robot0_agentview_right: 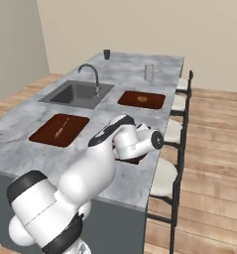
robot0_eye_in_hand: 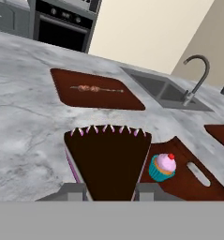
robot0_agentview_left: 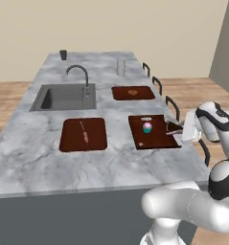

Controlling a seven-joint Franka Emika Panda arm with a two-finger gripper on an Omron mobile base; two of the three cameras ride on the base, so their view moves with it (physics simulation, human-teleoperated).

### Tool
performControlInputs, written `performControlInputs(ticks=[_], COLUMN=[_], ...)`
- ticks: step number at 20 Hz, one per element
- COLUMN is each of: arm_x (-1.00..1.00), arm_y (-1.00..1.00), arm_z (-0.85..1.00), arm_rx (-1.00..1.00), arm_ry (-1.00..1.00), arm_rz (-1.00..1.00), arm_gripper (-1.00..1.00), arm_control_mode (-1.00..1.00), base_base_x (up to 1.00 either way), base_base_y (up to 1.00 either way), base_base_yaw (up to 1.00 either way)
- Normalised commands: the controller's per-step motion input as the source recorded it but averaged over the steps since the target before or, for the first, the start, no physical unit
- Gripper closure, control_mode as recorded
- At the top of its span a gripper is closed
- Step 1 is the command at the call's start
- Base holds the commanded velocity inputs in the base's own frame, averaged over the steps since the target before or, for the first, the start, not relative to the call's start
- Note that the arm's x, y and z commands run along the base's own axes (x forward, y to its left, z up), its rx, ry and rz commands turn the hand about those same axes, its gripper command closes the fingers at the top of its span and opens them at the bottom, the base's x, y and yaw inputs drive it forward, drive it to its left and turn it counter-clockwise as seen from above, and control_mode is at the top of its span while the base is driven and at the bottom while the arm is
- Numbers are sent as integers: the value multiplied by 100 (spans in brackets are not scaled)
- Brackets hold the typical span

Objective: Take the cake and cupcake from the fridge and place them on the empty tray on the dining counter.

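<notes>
My gripper (robot0_eye_in_hand: 111, 192) is shut on the cake (robot0_eye_in_hand: 108, 157), a wedge showing a dark brown face with pink-and-white trim. It hangs low over the right edge of the dark reddish-brown tray (robot0_agentview_left: 159, 139) on the dining counter (robot0_agentview_left: 29, 158). The cupcake (robot0_agentview_left: 147, 127), pink frosting over a teal wrapper, stands upright on that tray, just beside the cake (robot0_agentview_left: 172, 127) and the gripper (robot0_agentview_left: 177, 129). From the hand, the cupcake (robot0_eye_in_hand: 162, 167) sits to the right of the cake on the tray (robot0_eye_in_hand: 193, 180). The arm hides most of the tray (robot0_agentview_right: 132, 159) from the right base. The fridge is out of view.
A tray with a skewer (robot0_agentview_left: 83, 134) lies to the left; a tray with an orange-brown lump (robot0_agentview_left: 132, 93) lies farther back. The sink (robot0_agentview_left: 65, 97) and faucet (robot0_agentview_left: 80, 72), a glass (robot0_agentview_left: 120, 67) and a dark cup (robot0_agentview_left: 63, 54) stand beyond. Stools (robot0_agentview_right: 177, 129) line the counter's right side.
</notes>
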Motion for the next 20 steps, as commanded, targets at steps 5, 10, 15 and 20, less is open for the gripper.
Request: performControlInputs(ticks=[5, 10, 15, 20], arm_x=[7, 18, 14, 14], arm_y=[-2, 0, 0, 0], arm_z=[-7, -4, -14, -27], arm_rx=[1, 2, 5, 1], arm_ry=[3, 5, 2, 0], arm_rz=[0, 0, 0, 0], arm_gripper=[100, 100, 100, 100], arm_control_mode=[-100, -100, -100, -100], base_base_x=[0, 0, 0, 0], base_base_y=[0, 0, 0, 0], base_base_yaw=[0, 0, 0, 0])
